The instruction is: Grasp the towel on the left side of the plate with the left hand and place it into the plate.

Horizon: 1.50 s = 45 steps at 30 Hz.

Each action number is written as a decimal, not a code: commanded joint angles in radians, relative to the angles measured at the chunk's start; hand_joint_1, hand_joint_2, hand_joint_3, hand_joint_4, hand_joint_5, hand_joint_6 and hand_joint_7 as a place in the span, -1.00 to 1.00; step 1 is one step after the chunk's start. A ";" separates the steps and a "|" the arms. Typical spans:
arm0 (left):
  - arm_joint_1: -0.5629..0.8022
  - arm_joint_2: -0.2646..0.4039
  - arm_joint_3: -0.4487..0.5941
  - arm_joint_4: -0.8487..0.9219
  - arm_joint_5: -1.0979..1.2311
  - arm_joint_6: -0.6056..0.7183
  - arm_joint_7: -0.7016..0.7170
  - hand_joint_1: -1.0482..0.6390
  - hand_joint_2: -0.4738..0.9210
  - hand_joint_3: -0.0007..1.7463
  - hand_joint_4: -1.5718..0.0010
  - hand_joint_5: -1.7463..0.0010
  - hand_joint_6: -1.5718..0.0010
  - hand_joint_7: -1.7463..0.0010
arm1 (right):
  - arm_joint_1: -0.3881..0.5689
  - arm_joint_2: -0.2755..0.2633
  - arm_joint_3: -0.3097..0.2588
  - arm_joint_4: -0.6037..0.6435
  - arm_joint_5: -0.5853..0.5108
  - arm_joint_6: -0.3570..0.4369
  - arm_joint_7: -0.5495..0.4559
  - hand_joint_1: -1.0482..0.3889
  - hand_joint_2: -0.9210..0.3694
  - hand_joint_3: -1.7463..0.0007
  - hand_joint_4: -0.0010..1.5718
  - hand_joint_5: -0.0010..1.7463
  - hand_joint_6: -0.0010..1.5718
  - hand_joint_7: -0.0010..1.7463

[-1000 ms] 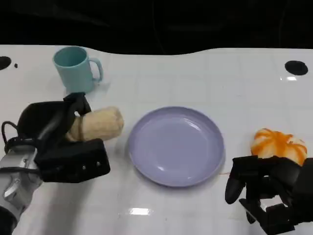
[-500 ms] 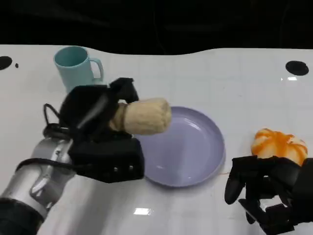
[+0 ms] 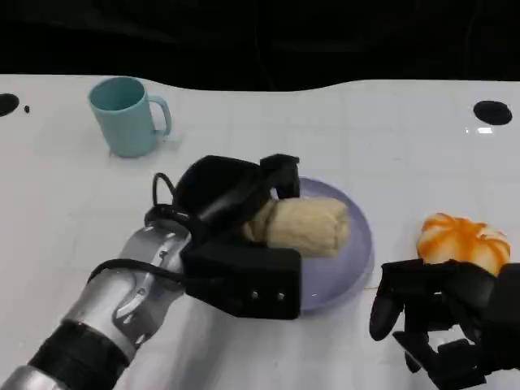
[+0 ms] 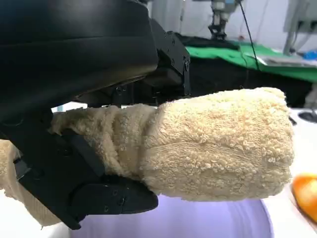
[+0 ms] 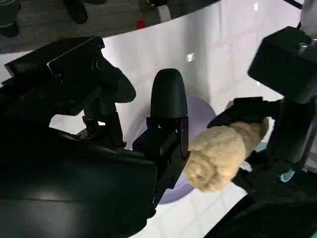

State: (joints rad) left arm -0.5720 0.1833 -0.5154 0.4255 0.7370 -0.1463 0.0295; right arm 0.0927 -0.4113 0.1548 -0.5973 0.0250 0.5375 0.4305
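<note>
Gripping rolled towel in left hand, frame centre, above plate. Right hand lower right, fingers curled, holding nothing. Risk: early release, towel rolling off rim.

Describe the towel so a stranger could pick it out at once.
On the white table, find the lavender plate at the centre. Above it, the left hand grips a rolled cream terry towel. It is the one fuzzy, cylinder-shaped thing, unlike the smooth teal mug and the orange-and-white object.
</note>
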 commanded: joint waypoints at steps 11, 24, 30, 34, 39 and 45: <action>0.004 0.033 -0.043 -0.030 0.046 0.063 -0.160 -0.29 1.00 -0.91 0.59 0.62 0.50 1.00 | -0.003 -0.011 -0.003 -0.015 0.001 0.014 0.001 0.50 -0.45 -0.27 -0.11 0.93 -0.12 0.63; 0.022 0.086 -0.016 -0.124 0.051 0.105 -0.186 -0.46 1.00 -0.92 0.76 0.68 0.67 0.99 | -0.006 -0.012 0.000 -0.012 -0.003 0.013 -0.001 0.51 -0.46 -0.25 -0.11 0.95 -0.12 0.64; 0.067 0.123 0.081 -0.261 -0.087 0.167 -0.351 -0.45 1.00 -0.82 0.73 0.62 0.59 0.96 | -0.007 -0.010 -0.003 -0.013 0.001 0.016 -0.002 0.52 -0.46 -0.25 -0.12 0.94 -0.12 0.64; 0.114 0.121 0.178 -0.379 -0.237 0.275 -0.466 -0.35 1.00 -0.76 0.54 0.52 0.43 0.91 | -0.008 -0.010 -0.006 -0.013 0.004 0.018 0.000 0.53 -0.46 -0.25 -0.12 0.93 -0.12 0.64; 0.202 0.122 0.279 -0.519 -0.375 0.349 -0.500 -0.22 1.00 -0.74 0.11 0.30 0.15 0.82 | -0.013 -0.012 -0.005 -0.010 0.003 0.022 0.001 0.52 -0.47 -0.24 -0.12 0.93 -0.13 0.64; 0.361 0.021 0.444 -0.710 -0.620 0.526 -0.464 -0.10 1.00 -0.71 0.07 -0.08 -0.17 0.80 | -0.013 -0.011 -0.006 -0.011 0.007 0.028 0.002 0.51 -0.48 -0.23 -0.12 0.95 -0.13 0.64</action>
State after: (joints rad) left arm -0.2618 0.2303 -0.1303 -0.2071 0.1938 0.2958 -0.4506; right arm 0.0795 -0.4125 0.1569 -0.6025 0.0266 0.5600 0.4309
